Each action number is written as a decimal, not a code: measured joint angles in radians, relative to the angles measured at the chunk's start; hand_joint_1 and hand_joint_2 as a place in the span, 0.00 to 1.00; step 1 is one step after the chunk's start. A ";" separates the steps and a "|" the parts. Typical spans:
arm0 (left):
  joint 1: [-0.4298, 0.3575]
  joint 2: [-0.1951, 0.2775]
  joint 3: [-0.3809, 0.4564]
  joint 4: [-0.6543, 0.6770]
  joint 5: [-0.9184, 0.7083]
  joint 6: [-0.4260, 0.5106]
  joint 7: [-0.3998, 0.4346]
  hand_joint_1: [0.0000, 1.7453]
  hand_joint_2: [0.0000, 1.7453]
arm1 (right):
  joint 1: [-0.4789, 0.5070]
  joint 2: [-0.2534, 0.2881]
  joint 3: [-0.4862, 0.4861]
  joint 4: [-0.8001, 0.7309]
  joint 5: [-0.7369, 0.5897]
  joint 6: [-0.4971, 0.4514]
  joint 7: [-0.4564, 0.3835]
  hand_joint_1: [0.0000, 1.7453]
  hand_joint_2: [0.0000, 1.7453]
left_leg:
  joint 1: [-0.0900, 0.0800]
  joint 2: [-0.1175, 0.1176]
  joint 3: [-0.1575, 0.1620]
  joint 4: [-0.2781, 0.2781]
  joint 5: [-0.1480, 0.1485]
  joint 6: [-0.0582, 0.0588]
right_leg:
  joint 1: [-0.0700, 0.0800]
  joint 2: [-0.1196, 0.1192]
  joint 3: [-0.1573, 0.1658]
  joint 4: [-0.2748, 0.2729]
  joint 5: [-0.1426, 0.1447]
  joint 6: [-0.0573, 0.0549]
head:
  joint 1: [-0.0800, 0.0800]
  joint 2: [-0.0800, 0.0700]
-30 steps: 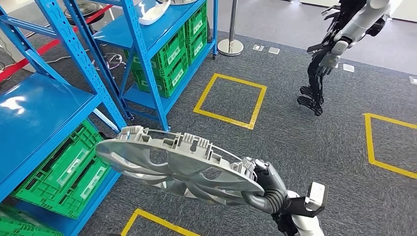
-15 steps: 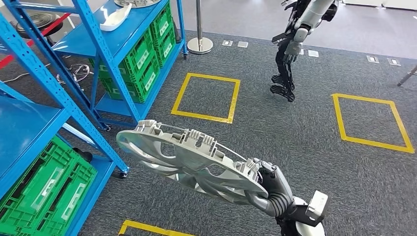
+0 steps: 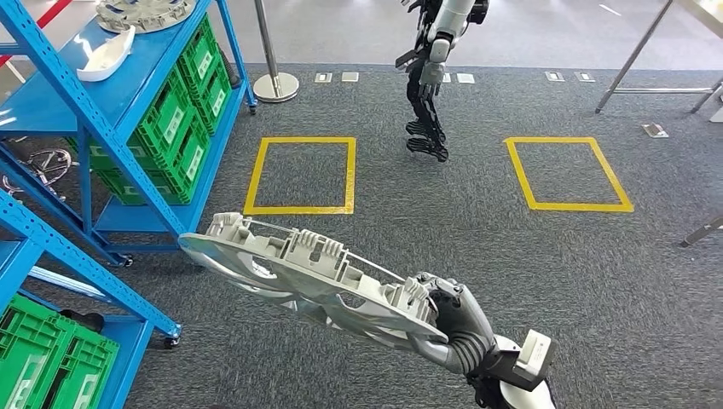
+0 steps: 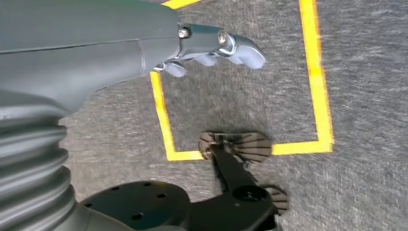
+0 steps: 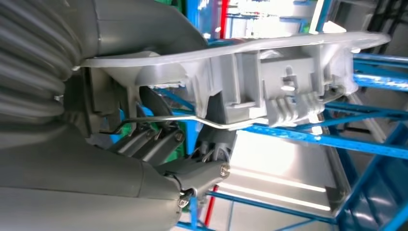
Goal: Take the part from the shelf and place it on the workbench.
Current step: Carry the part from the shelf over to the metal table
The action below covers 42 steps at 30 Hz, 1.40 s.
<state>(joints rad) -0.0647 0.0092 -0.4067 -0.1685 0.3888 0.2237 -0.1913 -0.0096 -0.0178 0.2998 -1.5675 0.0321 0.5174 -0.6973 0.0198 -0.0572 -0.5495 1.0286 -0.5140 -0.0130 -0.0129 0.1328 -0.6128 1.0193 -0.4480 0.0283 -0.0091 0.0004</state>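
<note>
My right hand (image 3: 456, 319) reaches up from five o'clock, fingers clamped on the rim of the wheel cover (image 3: 298, 277), held tilted over the carpet (image 3: 511, 256). My left hand (image 4: 211, 45) hangs, loosely spread, holding nothing.

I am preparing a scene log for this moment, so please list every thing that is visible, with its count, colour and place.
round silver plastic wheel cover: one, silver-grey, held above the carpet, near bottom centre of the head view.
blue metal shelf racks: two, blue, along the left side.
green plastic crates: several, green, on the lower rack levels.
white curved plastic part: one, white, on the far rack's top level.
yellow tape squares: two in the head view, yellow, on the grey carpet.
chrome stanchion post: one, silver, beyond the far rack.
second humanoid robot: one, black and silver, standing ahead.
right robot hand: dark grey, gripping the wheel cover's rim.
left robot hand: grey, holding nothing, above the carpet.
</note>
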 joint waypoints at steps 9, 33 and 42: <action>-0.005 -0.010 0.000 0.000 0.019 0.010 -0.003 0.00 1.00 | -0.002 -0.013 0.007 0.000 -0.022 0.010 0.000 1.00 1.00 | -0.013 0.122 -0.002 -0.009 0.007 0.034 | 0.005 -0.128 -0.108 0.246 -0.108 0.012 | 0.017 0.000; 0.000 -0.014 0.000 0.002 -0.006 0.007 0.016 0.00 1.00 | 0.076 -0.019 0.006 -0.022 -0.020 -0.014 0.000 1.00 1.00 | -0.005 0.027 0.005 -0.010 0.008 0.029 | 0.002 -0.035 -0.011 0.027 -0.021 0.007 | 0.007 0.000; 0.002 -0.008 0.000 0.004 0.001 0.009 0.012 0.00 1.00 | 0.074 -0.020 0.006 -0.021 -0.023 0.008 0.000 1.00 1.00 | -0.016 0.150 0.007 -0.011 0.001 0.035 | 0.010 -0.175 -0.007 0.067 -0.043 0.002 | 0.018 0.000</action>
<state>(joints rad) -0.0630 0.0008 -0.4067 -0.1641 0.3900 0.2328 -0.1790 0.0643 -0.0376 0.3060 -1.5884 0.0087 0.5255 -0.6971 0.0033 0.0929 -0.5429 1.0179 -0.5133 0.0221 -0.0028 -0.0422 -0.6196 1.0858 -0.4906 0.0304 0.0094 0.0004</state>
